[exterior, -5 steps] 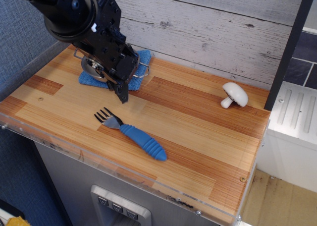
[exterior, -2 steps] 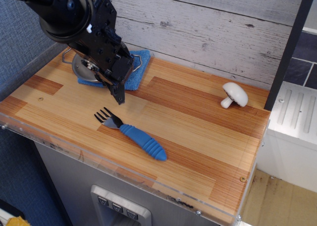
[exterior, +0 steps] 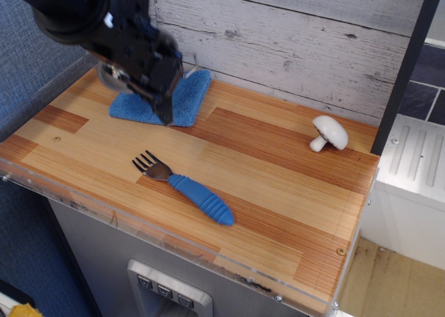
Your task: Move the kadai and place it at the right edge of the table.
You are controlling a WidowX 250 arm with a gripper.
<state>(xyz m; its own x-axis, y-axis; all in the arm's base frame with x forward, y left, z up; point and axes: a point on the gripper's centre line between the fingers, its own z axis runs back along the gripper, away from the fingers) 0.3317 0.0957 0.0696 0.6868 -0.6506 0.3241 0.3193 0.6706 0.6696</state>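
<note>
My gripper (exterior: 164,107) is motion-blurred, so I can't read its jaws. It hides most of the kadai (exterior: 109,74); only a blurred sliver shows above the blue cloth (exterior: 182,100).

You have a flat blue cloth (exterior: 186,98) lying near the back left, close to the grey weathered plank wall (exterior: 299,42). Towards the front, a metal fork with a ribbed blue plastic handle (exterior: 186,188) lies at a slant, tines pointing left. A white mushroom (exterior: 328,133) sits well apart at the right, beside a black upright post (exterior: 407,63).
</note>
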